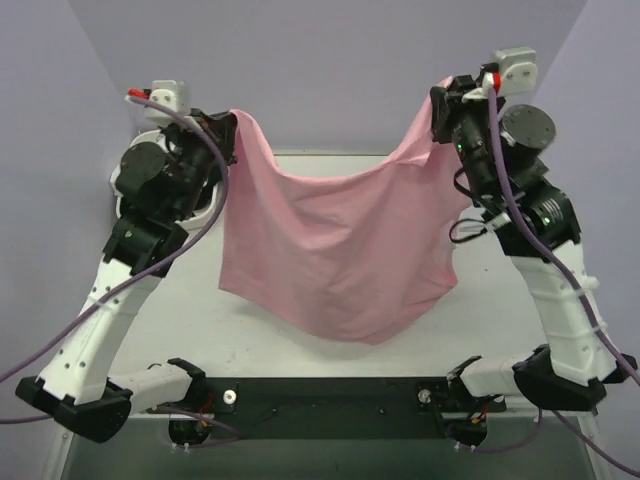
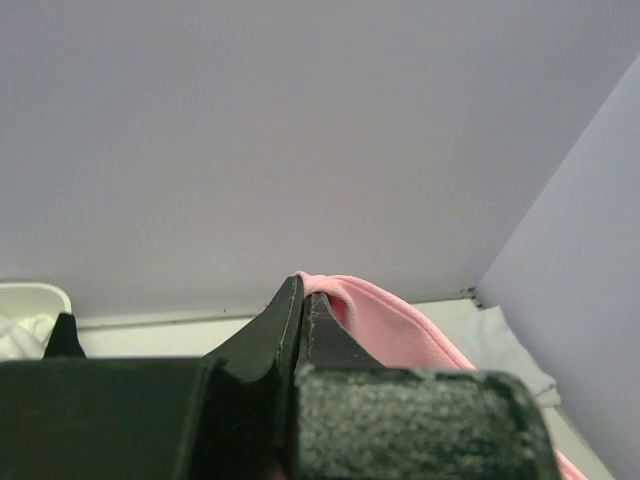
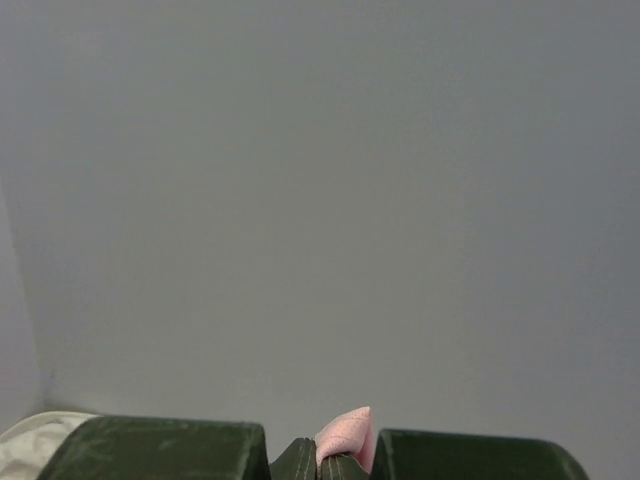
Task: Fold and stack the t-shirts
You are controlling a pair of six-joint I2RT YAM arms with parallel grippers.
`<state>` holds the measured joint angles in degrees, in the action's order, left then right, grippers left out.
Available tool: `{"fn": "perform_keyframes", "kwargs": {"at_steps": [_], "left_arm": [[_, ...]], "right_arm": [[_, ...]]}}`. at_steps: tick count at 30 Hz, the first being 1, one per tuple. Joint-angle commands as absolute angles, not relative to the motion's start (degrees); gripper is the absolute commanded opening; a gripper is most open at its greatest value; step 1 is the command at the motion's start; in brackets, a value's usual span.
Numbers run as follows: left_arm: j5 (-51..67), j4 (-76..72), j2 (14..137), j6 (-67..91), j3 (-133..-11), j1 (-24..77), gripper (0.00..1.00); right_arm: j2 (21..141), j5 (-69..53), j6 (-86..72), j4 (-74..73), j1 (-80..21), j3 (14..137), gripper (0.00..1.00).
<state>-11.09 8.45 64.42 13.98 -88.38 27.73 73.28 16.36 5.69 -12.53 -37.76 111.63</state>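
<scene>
A light pink t-shirt [image 1: 335, 245] hangs spread between both arms, held high above the table, its lower edge sagging toward the near side. My left gripper [image 1: 228, 128] is shut on its upper left corner; pink cloth [image 2: 400, 325] bulges out beside the closed fingertips [image 2: 290, 305]. My right gripper [image 1: 440, 112] is shut on its upper right corner; a small pink tuft [image 3: 345, 440] sticks up between the closed fingertips. The white and black shirts are hidden or out of view, apart from some white cloth [image 2: 505, 345] at the edges of the wrist views.
A white basin [image 2: 30, 305] shows at the far left, partly behind the left arm [image 1: 150, 200]. The white table [image 1: 250, 330] lies under the shirt, with a black rail [image 1: 330, 395] along its near edge. Lavender walls enclose the back and sides.
</scene>
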Motion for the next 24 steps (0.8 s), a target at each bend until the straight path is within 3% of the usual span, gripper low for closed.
{"fn": "perform_keyframes", "kwargs": {"at_steps": [1, 5, 10, 17, 20, 24], "left_arm": [[-14.41, 3.45, 71.71, 15.29, -84.48, 27.95, 0.00], [-20.37, -2.10, 79.25, 17.39, -77.80, 26.99, 0.00], [-22.85, -4.57, 90.33, 24.33, -74.01, 22.95, 0.00], [-26.37, -1.33, 109.23, 26.45, -81.19, 16.98, 0.00], [-24.61, 2.01, 112.32, 27.51, -86.04, 14.69, 0.00], [-23.47, 1.06, 107.59, 27.34, -86.40, 14.24, 0.00]], "right_arm": [[79.44, 10.13, -6.22, -12.39, -25.16, 108.82, 0.00], [85.33, 6.78, -10.71, -9.15, -19.08, 100.74, 0.00], [100.79, 4.57, -14.23, -9.14, -15.03, 100.02, 0.00], [117.76, 4.21, -15.82, -11.24, -13.54, 107.57, 0.00], [117.78, 4.83, -15.82, -11.16, -13.54, 109.16, 0.00], [112.69, 4.14, -15.03, -10.55, -13.71, 108.99, 0.00]]}}
